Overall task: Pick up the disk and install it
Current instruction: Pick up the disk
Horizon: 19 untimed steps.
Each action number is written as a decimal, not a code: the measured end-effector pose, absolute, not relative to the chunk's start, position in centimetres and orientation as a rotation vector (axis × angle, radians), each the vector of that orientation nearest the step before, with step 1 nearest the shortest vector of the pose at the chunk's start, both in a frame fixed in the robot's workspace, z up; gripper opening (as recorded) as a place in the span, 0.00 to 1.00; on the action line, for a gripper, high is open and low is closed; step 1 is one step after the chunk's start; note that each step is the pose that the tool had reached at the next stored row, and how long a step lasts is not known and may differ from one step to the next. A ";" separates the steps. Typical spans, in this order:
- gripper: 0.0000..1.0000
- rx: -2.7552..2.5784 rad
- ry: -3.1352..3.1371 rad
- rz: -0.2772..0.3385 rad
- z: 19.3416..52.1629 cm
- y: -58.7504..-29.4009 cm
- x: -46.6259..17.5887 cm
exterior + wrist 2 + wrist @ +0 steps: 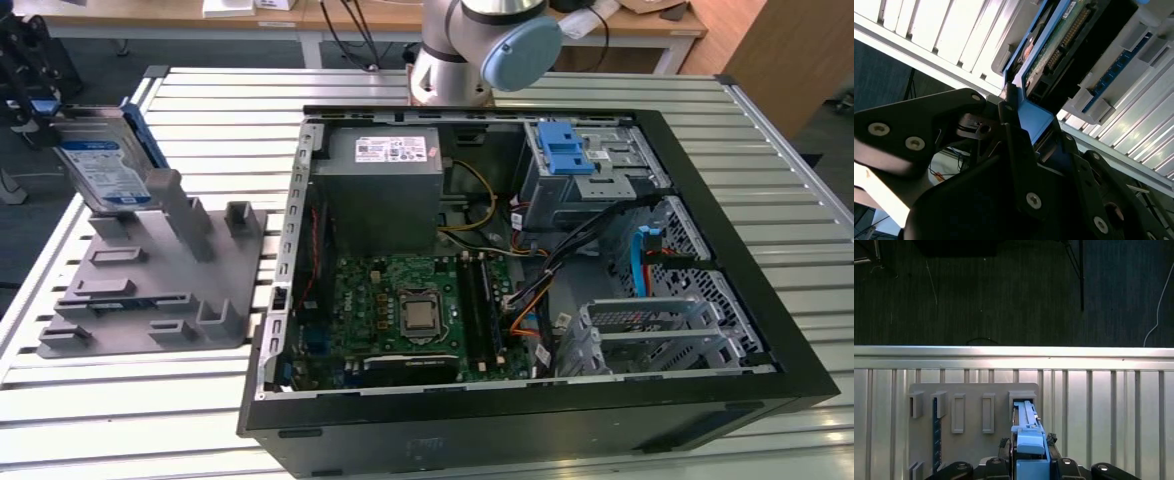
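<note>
The disk (104, 160) stands on edge in the grey fixture plate (147, 290) at the exterior view's far left, its blue-and-white label facing outward and its blue bracket along the edges. My gripper (36, 100) is at the disk's upper far edge. In the first wrist view the gripper (1030, 452) is shut on the blue bracket of the disk (1026, 415), which runs down into a slot of the fixture plate (974, 390). The second wrist view has the gripper (1031, 122) clamping the blue bracket, with the green circuit-board side of the disk (1054, 45) beyond it.
An open black computer case (747, 330) lies on the slatted metal table (801, 250). Inside are a grey power-supply box (387, 190), a green motherboard (414, 310) and a drive cage with a blue latch (567, 150). The arm's base (467, 50) stands behind the case.
</note>
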<state>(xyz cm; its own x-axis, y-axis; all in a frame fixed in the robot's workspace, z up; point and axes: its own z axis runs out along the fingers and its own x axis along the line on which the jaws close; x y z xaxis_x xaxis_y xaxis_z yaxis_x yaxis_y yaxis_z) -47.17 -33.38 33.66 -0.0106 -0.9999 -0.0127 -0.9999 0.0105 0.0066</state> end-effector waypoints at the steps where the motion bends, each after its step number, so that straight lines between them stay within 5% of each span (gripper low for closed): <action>1: 0.36 -2.207 2.230 0.021 33.8 -33.4 -47.2; 19: 0.36 -2.207 2.230 0.021 35.8 -33.4 -47.2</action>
